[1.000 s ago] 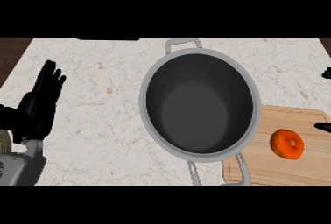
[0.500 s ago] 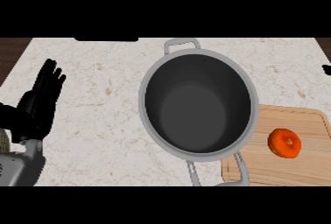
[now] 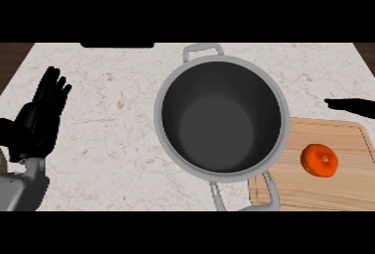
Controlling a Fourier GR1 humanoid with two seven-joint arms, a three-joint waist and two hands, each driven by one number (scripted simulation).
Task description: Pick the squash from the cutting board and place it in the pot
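Right hand (image 3: 353,106) (fingers unclear) above cutting board (image 3: 344,188); squash (image 3: 320,159) beside pot (image 3: 222,115); left hand (image 3: 40,119) open

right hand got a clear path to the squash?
Probably yes. The right hand shows at the right edge, just above the cutting board, and nothing lies between it and the squash. The pot sits off to the left, out of the way.

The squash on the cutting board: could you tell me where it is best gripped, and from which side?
Grip the squash across its rounded sides, coming from above with the right hand. It lies alone on the cutting board, and the pot crowds its left.
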